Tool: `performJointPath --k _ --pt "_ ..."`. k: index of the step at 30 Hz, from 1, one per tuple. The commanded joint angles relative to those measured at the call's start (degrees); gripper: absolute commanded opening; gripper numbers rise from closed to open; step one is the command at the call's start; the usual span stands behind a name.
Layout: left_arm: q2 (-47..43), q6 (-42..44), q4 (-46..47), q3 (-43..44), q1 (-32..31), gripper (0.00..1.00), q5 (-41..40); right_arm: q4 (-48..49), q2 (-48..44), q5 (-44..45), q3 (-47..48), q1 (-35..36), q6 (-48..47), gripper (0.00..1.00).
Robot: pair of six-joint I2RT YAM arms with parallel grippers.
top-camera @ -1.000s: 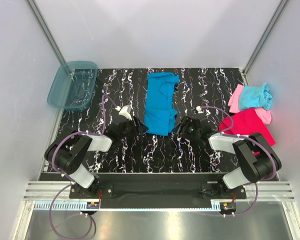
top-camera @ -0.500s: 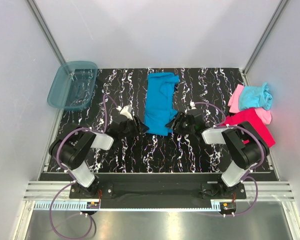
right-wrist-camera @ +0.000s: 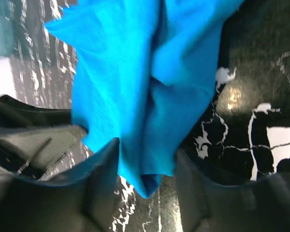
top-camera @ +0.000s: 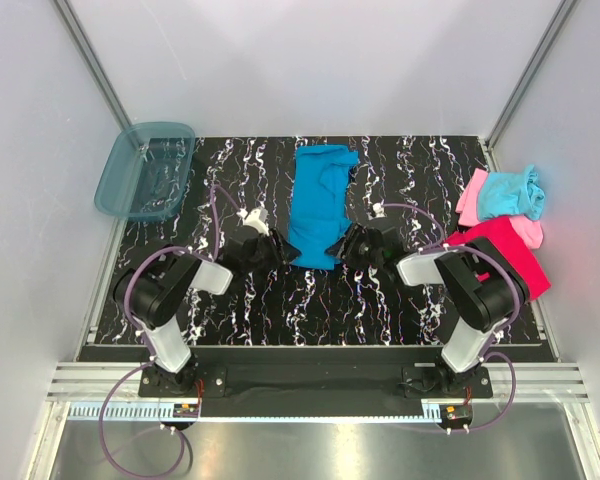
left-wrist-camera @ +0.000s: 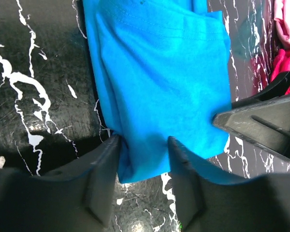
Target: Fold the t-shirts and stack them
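While the teal bin (top-camera: 145, 170) sits off at the far left corner of the bench (top-camera: 400, 305), the left claw (top-camera: 280, 253) lies low on the bench at the near-left corner of the blue t-shirt (top-camera: 318, 205). Its arm is folded back on itself from the base. The forearm reaches inward toward the middle and the fingers point right and a little away. In the left wrist view the jaws stand apart astride that corner. Cloth fills the gap between them, but no pinch shows.

The blue t-shirt is a narrow strip in the middle of the bench. Its long axis runs from the near side to the far side, and its near end lies between the two claws. Each arm is nearest its own corner, so I judge that the coming fold depends on carrying this near end away along that axis.

The right claw (top-camera: 342, 247) mirrors the left at the near-right corner, with its forearm reaching inward and its fingers pointing left. Its jaws are likewise apart with blue cloth between them. The cloth is more rumpled here, and a loose tip hangs past the fingers.

Well apart at the right edge lie the magenta-red t-shirt (top-camera: 505, 255), the light pink t-shirt (top-camera: 470, 198) and the light aqua t-shirt (top-camera: 510, 190), heaped together and unfolded.
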Motion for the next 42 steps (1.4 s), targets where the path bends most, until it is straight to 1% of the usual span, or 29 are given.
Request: performJointPath --k 1,2,3,4,5,6,7,11,14,16,17,18,20,21,24,26,29,30,32,33,36,38,42 --pt "1.2 0.4 3.2 1.2 0.3 0.44 1.1 -3.0 1.9 0.1 0.5 1.2 -0.3 0.49" --pt "1.2 0.4 3.2 1.1 0.3 0.38 1.2 -3.0 2.2 0.1 0.4 1.2 -0.3 0.44" --pt "1.2 0.5 3.5 0.9 0.3 0.26 1.4 -2.9 2.2 0.1 0.3 1.2 -0.4 0.35" --pt "1.2 0.5 3.7 0.8 0.3 0.21 1.5 -2.9 2.0 0.2 0.2 1.2 -0.4 0.19" --pt "1.1 0.4 3.6 0.7 0.3 0.15 1.6 -2.9 1.9 0.2 0.0 1.2 -0.3 0.09" --pt "0.9 0.3 3.8 0.4 0.3 0.04 1.8 -3.1 1.6 0.2 -0.1 1.2 -0.3 0.03" --pt "0.5 0.1 3.8 0.2 0.3 0.01 2.0 -3.3 1.2 0.4 -0.4 1.2 -0.3 0.00" --pt "-1.2 -0.8 4.3 -1.5 0.0 0.00 2.1 -5.1 -2.1 0.8 -1.3 1.2 -0.5 0.00" --pt "-3.6 -1.6 4.2 -3.8 -0.8 0.00 1.5 -8.1 -6.7 1.8 -2.1 1.2 -1.1 0.00" --pt "-5.9 -2.1 3.5 -4.8 -2.6 0.00 0.4 -11.4 -10.9 2.8 -2.6 1.2 -1.7 0.00" --pt "-6.8 -2.4 3.1 -5.3 -3.5 0.00 -0.4 -12.7 -12.4 3.0 -2.7 1.2 -1.9 0.00" --pt "-8.0 -2.5 1.6 -6.2 -6.2 0.00 -2.4 -15.0 -15.3 3.3 -2.9 1.2 -2.3 0.00" --pt "-11.2 -3.1 0.1 -7.8 -9.2 0.00 -4.8 -16.9 -19.6 4.0 -4.0 1.2 -2.3 0.00" --pt "-12.3 -3.7 -0.5 -8.6 -12.0 0.00 -6.8 -18.9 -20.9 4.1 -4.4 1.2 -2.3 0.00" --pt "-17.3 -5.9 -1.7 -11.8 -15.7 0.00 -9.9 -21.7 -26.2 4.6 -6.9 1.2 -2.1 0.00" --pt "-20.1 -6.6 -2.9 -14.3 -17.1 0.00 -11.6 -22.6 -28.8 4.9 -9.2 1.3 -1.8 0.00" --pt "-27.7 -6.2 -9.6 -15.9 -19.1 0.00 -16.0 -24.7 -33.8 4.5 -12.0 1.5 -0.8 0.00" --pt "-32.3 -5.9 -13.9 -16.0 -19.8 0.00 -18.0 -25.3 -34.8 4.5 -12.4 1.7 -0.6 0.00" --pt "-36.9 -4.2 -18.5 -15.6 -20.0 0.00 -19.9 -26.4 -37.2 4.8 -13.6 2.0 -0.2 0.00" --pt "-41.0 -3.7 -23.2 -15.2 -20.0 0.00 -21.7 -26.9 -37.9 5.0 -13.7 2.1 -0.2 0.00" --pt "-45.9 -1.4 -29.3 -13.0 -19.9 0.00 -24.4 -27.7 -39.7 5.6 -13.1 2.3 -0.1 0.00" --pt "-46.4 -0.5 -31.1 -11.3 -19.9 0.00 -24.9 -29.6 -39.7 5.9 -11.2 2.4 -0.7 0.00" --pt "-44.6 -0.5 -30.2 -10.1 -19.9 0.00 -24.4 -30.5 -38.8 7.1 -6.8 2.3 -1.6 0.00"
